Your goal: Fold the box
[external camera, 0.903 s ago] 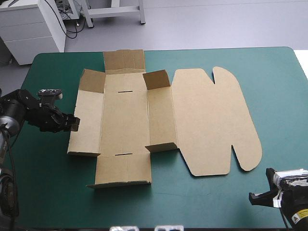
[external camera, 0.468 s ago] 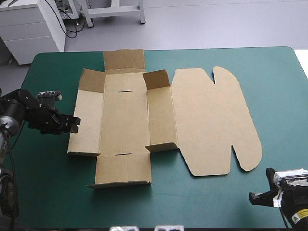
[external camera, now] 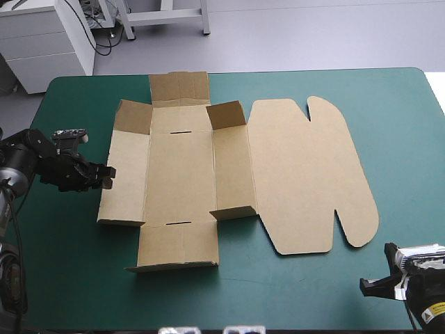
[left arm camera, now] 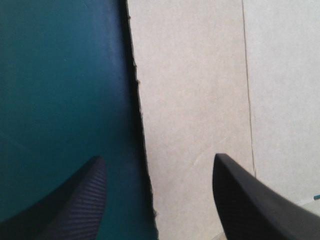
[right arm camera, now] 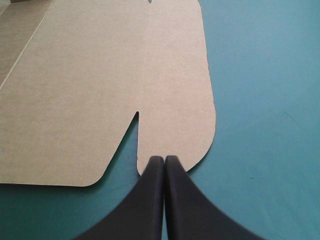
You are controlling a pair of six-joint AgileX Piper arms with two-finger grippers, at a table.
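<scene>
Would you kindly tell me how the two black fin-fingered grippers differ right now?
The left gripper is open, straddling the left edge of the flat brown board box; the right gripper is shut, pointing at its rounded lid tab. Neither holds the box.

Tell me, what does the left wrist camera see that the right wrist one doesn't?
Only the left wrist view: the left gripper, fingers apart, either side of the box's straight edge, plus a fold line. Only the right wrist view: the right gripper, shut to a point, aimed at the rounded lid flap. Both: the box on the teal-green cover.
</scene>
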